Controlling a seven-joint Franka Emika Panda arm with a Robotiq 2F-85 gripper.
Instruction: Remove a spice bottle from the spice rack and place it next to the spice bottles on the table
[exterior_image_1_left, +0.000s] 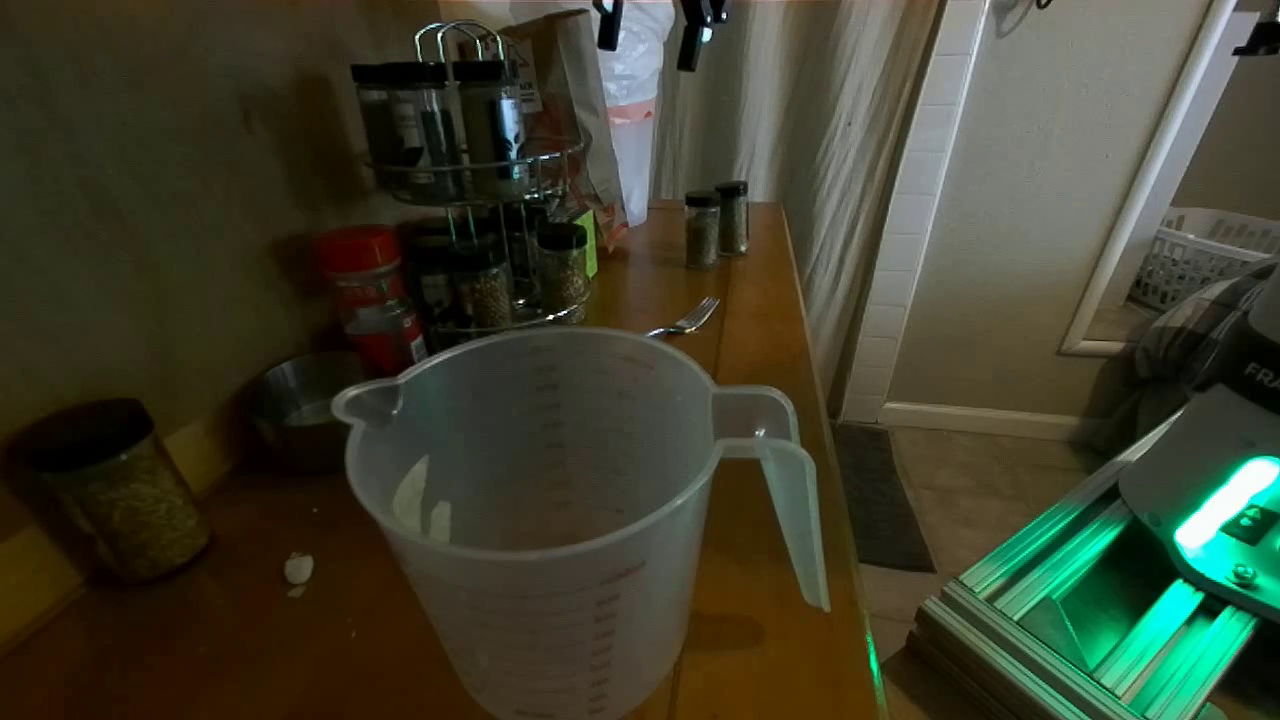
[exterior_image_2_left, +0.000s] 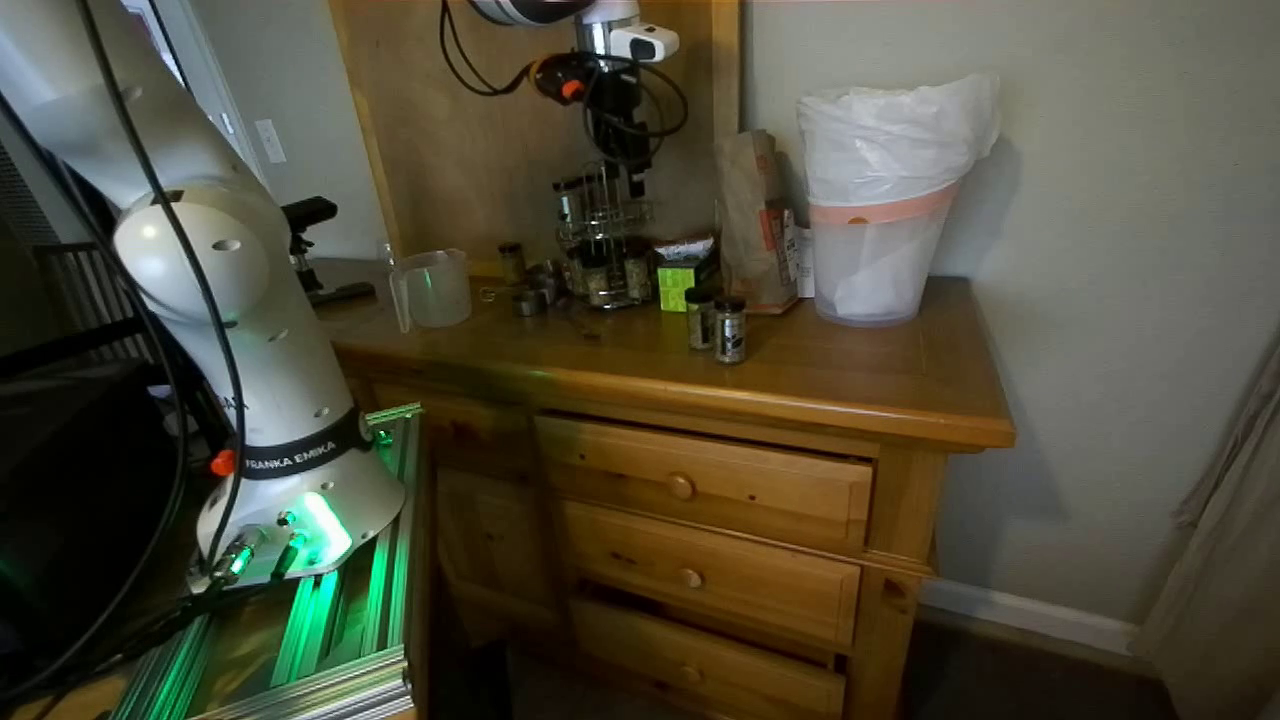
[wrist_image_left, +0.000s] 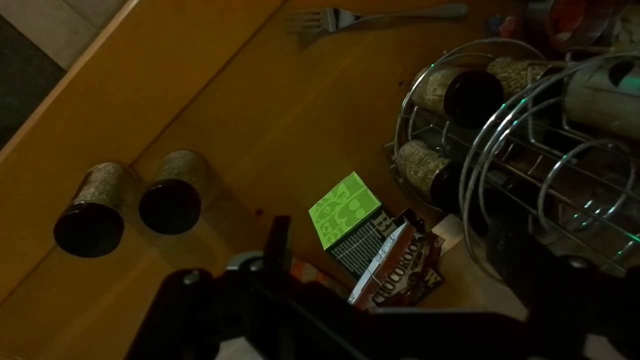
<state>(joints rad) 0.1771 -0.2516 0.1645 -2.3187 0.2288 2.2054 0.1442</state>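
Observation:
The wire spice rack (exterior_image_1_left: 570, 152) has two tiers holding several black-lidded bottles. Upper bottles (exterior_image_1_left: 490, 130) and lower bottles (exterior_image_1_left: 563, 270) stand in it. The rack also shows in an exterior view (exterior_image_2_left: 603, 235) and at the right of the wrist view (wrist_image_left: 466, 185). Two spice bottles (exterior_image_1_left: 702, 230) (exterior_image_1_left: 733, 218) stand upright, close together, on the wooden table; they also show in the wrist view (wrist_image_left: 100, 210) (wrist_image_left: 172, 195). My gripper (exterior_image_1_left: 648, 48) is open and empty, above the table near the rack. In the wrist view its fingers (wrist_image_left: 390, 237) are spread, the right one overlapping the rack's wires.
A green box (wrist_image_left: 345, 210) and a Chocoroo packet (wrist_image_left: 400, 275) lie beside the rack. A paper bag (exterior_image_2_left: 757, 220) and a lined bin (exterior_image_2_left: 880, 200) stand behind. A fork (wrist_image_left: 375, 17), a measuring jug (exterior_image_1_left: 550, 560) and a red-lidded container (exterior_image_1_left: 365, 290) are on the table.

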